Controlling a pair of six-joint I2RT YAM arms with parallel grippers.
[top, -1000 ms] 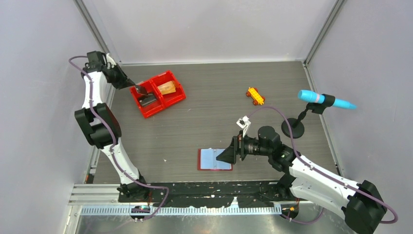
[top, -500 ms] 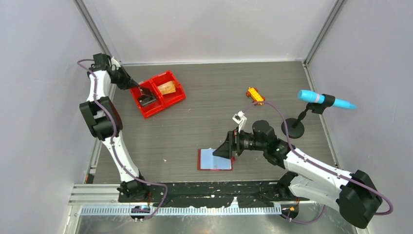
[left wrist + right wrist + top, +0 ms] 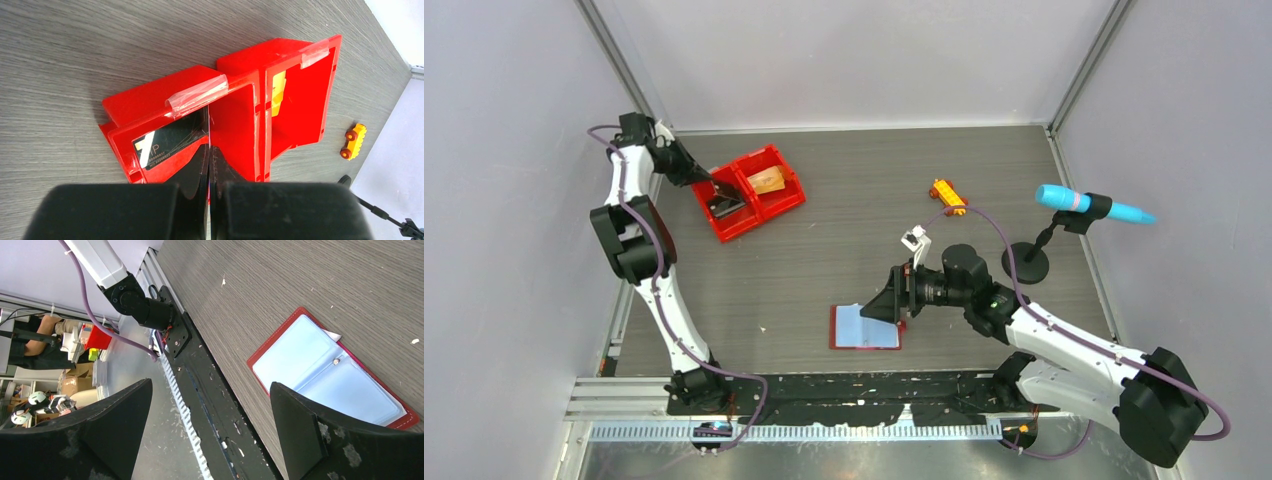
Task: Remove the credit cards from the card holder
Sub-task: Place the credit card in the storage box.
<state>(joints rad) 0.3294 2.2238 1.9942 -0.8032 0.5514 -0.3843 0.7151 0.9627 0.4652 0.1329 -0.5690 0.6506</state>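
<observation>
Card holder (image 3: pixel 865 327) is lying open flat on the table (image 3: pixel 864 200), pale blue lining up, dark red edge showing round it. The right gripper (image 3: pixel 890 303) hangs just above its right end with the jaws spread about as wide as they go, nothing between them. In the right wrist view the wallet (image 3: pixel 334 375) sits mostly beyond the right-hand black finger, a small snap stud showing near its middle. I can't make out any cards in the pockets from here, the plastic sleeves just look pale and blank. Its near corner is cut off by the finger.

Over on the other side, the left gripper (image 3: pixel 714 186) is closed tight, tips down in the nearer compartment of the red bin (image 3: pixel 786 205). In the left wrist view the fingers (image 3: pixel 192 172) meet with no gap. A dark card (image 3: pixel 167 145) with pale lettering lies in that compartment right at the fingertips, partly hidden under them, so I can't tell whether it's pinched or just touched. The compartment beyond holds an orange-yellow card (image 3: pixel 278 90), mostly hidden by the bin wall.

Further off from the right gripper, a little orange toy vehicle (image 3: pixel 947 196) sits on the table, and off to its side a blue marker (image 3: pixel 1092 205) is clipped on a black stand (image 3: pixel 1026 262).
</observation>
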